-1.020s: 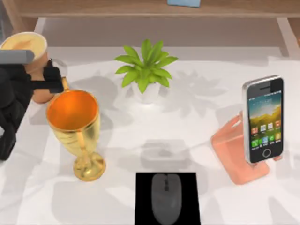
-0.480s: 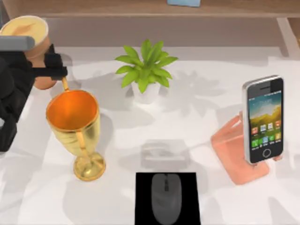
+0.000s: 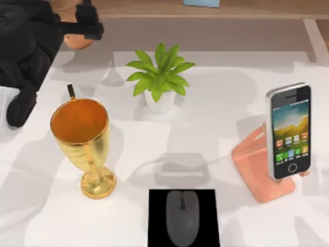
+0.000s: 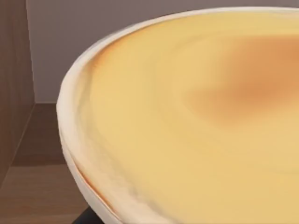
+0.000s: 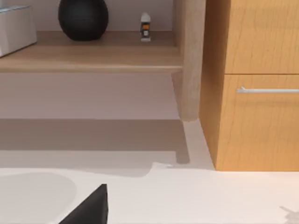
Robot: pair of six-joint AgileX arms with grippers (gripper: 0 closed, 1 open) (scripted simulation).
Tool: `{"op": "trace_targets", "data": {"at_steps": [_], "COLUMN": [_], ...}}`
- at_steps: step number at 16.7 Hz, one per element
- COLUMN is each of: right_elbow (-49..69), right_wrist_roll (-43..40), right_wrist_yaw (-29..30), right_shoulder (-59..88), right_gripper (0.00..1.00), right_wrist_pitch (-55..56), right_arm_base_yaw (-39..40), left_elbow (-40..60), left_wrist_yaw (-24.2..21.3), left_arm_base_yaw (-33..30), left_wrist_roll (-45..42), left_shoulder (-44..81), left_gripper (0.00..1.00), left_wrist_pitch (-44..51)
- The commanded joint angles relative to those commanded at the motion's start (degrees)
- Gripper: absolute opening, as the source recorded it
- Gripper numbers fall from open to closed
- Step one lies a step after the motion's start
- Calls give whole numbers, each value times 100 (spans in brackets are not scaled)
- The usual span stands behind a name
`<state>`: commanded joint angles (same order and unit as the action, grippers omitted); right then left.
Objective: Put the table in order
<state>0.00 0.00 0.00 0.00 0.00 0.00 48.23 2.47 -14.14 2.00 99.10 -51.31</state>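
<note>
My left arm reaches over the far left corner of the white tabletop (image 3: 205,134); its tool (image 3: 85,23) is clamped on a terracotta cup (image 3: 77,40) raised at the wooden shelf (image 3: 205,10). In the left wrist view the cup's (image 4: 187,121) cream interior looms close, with shelf wood beside it. Below, on the left side, a gold goblet (image 3: 82,144) stands upright. A potted plant (image 3: 160,77) sits at the centre back. At the front centre a grey mouse (image 3: 182,216) lies on a black pad (image 3: 157,206). On the right, a phone (image 3: 289,131) leans upright in a salmon stand (image 3: 254,164). The right wrist view shows the shelf (image 5: 93,56) with a dark round object (image 5: 83,16) and a small bottle (image 5: 145,25), next to a wooden cabinet (image 5: 252,93); whether the right tool is apart or together I cannot tell.
</note>
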Motion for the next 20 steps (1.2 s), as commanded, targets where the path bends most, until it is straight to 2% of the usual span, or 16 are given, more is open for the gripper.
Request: {"op": "trace_targets", "data": {"at_steps": [5, 12, 16, 20], "right_elbow": [0, 0, 0, 0], "right_wrist_roll": [0, 0, 0, 0], "right_wrist_yaw": [0, 0, 0, 0], "right_shoulder": [0, 0, 0, 0], "right_gripper": [100, 100, 100, 100], "right_wrist_pitch": [0, 0, 0, 0], "right_arm_base_yaw": [0, 0, 0, 0], "left_elbow": [1264, 3197, 3881, 4042], "left_wrist_yaw": [391, 1001, 1225, 1279], "left_arm_base_yaw": [-264, -345, -350, -355], "left_wrist_roll": [63, 102, 100, 99], "left_shoulder": [102, 1021, 1451, 1555], "left_gripper": [0, 0, 0, 0], "left_wrist_pitch": [1321, 2979, 3555, 3701]}}
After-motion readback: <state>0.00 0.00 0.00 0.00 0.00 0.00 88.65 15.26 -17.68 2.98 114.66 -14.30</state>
